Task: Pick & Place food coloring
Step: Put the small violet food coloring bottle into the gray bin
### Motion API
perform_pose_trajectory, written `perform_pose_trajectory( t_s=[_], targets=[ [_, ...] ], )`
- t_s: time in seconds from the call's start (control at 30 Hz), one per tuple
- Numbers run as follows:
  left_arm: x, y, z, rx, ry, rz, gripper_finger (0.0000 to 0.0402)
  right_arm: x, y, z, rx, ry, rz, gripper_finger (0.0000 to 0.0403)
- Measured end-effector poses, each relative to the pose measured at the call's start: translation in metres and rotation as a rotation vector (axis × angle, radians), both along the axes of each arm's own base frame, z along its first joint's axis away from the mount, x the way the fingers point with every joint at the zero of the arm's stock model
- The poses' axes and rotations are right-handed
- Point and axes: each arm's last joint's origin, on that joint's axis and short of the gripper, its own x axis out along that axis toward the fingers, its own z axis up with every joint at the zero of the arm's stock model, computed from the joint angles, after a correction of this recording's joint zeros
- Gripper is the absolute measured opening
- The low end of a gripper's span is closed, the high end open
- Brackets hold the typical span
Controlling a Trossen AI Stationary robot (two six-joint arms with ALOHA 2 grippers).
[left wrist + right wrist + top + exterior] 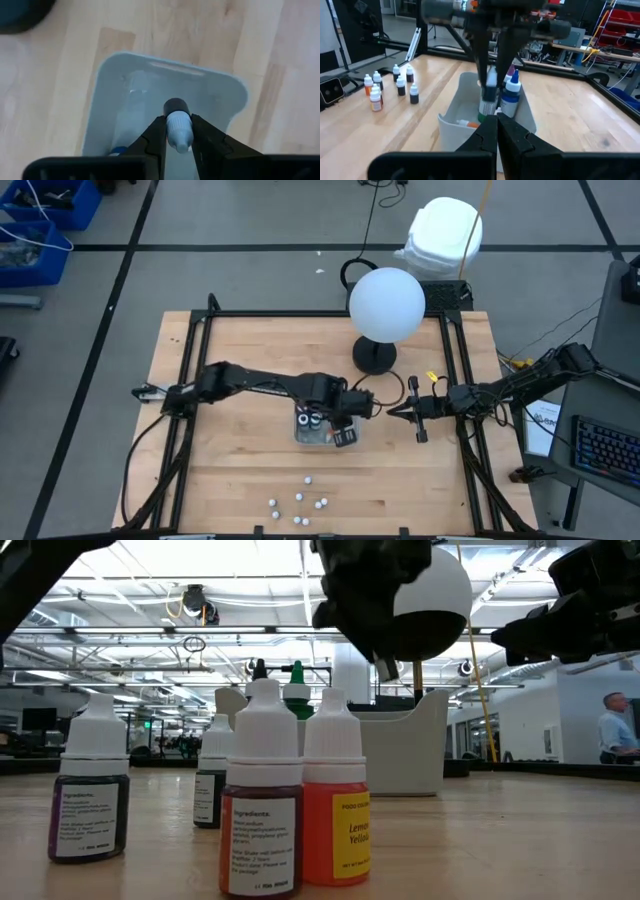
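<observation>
A clear shallow tray sits mid-table. My left gripper hovers over the tray, shut on a food coloring bottle with a dark body and a white cap. Other bottles stand in the tray, one blue-capped. Several loose bottles stand upright near the table's near edge and fill the front of the low view. My right gripper waits shut just right of the tray, its fingers pointing at it. My left gripper pinches the bottle by its white cap between the two fingers, coming from above and pointing down. The bottle hangs upright below the fingers, its body above the tray walls. Its base does not touch the tray floor.
A lamp with a white globe stands on a dark round base behind the tray. Black frame rails run along the table's sides. A person stands far off in the room. Bare wood lies to the tray's left.
</observation>
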Motion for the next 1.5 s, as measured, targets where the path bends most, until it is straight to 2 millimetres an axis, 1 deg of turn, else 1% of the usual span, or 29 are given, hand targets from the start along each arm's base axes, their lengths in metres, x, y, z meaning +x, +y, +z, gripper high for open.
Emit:
perform_pose_trajectory(
  t_s=[0.2,0.4,0.7,0.77,0.97,1.1,1.23,1.37,1.5],
  targets=[
    [0.007,-0.001,-0.026,0.031,0.068,-0.002,0.0075,0.0,0.0,0.0,0.0,0.001,0.0,0.0],
    [0.014,0.001,-0.056,0.049,0.135,-0.01,0.0075,0.0,0.0,0.0,0.0,0.0,0.001,0.0],
    [0.019,0.008,-0.075,0.059,0.171,0.007,0.0078,0.0,0.0,0.0,0.001,0.0,0.003,0.0],
    [0.019,0.01,-0.078,0.059,0.179,0.011,0.0077,0.0,0.0,0.0,0.001,0.001,0.003,0.0],
    [0.02,0.019,-0.077,0.05,0.173,0.046,0.008,0.0,0.0,0.0,0.003,0.004,0.004,0.0],
    [0.02,0.018,-0.077,0.054,0.176,0.007,0.0086,0.0,0.0,0.0,0.003,0.005,0.004,0.0],
    [0.02,0.015,-0.077,0.071,0.173,-0.017,0.0114,0.0,0.0,0.0,0.003,0.005,0.004,0.0],
    [0.021,0.016,-0.077,0.084,0.16,-0.008,0.015,0.0,0.0,-0.001,0.002,0.006,0.004,0.0],
    [0.021,0.017,-0.077,0.089,0.16,-0.005,0.0178,0.0,0.0,-0.001,0.001,0.006,0.004,0.0]
  ],
)
